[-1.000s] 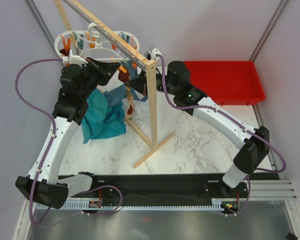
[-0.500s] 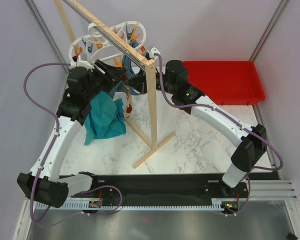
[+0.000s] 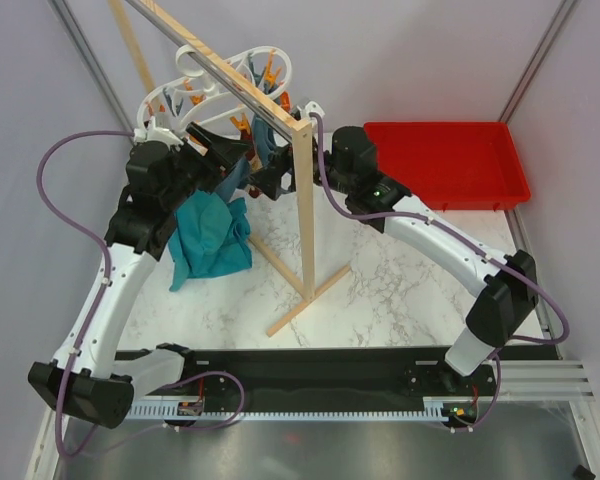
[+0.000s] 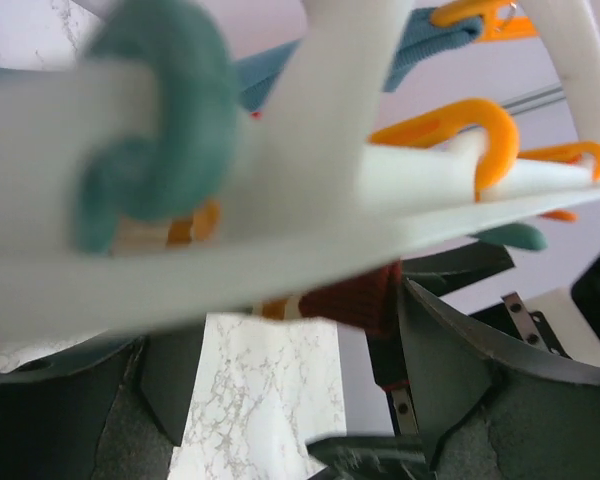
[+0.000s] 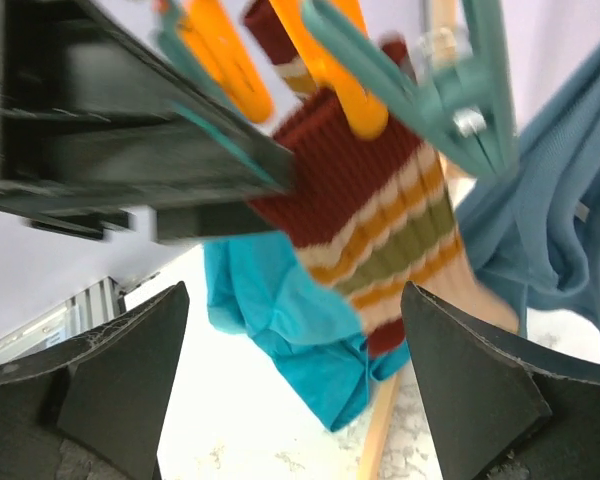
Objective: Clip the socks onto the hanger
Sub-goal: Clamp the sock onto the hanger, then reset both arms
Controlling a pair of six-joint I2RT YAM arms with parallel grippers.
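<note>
The white hanger (image 3: 216, 84) with orange clips hangs from the wooden rail at the back left. In the right wrist view a striped sock (image 5: 372, 205) hangs from an orange clip (image 5: 332, 62), close above my right gripper (image 5: 295, 300), which is open and holds nothing. My left gripper (image 4: 290, 350) is open too, just under a blurred white arm of the hanger (image 4: 280, 200), with a dark red bit of the sock (image 4: 355, 297) beyond it. In the top view both grippers, left (image 3: 226, 160) and right (image 3: 270, 176), meet below the hanger.
A wooden rack post (image 3: 305, 200) stands right beside the grippers, its foot crossing the marble table (image 3: 400, 290). A teal cloth (image 3: 212, 235) lies under the left arm. A blue cloth (image 5: 555, 215) hangs on the hanger. A red tray (image 3: 445, 162) sits at the back right.
Both grippers have opened at about the same time. The hanger swung up and to the right. The sock no longer dangles so far below the grippers.
</note>
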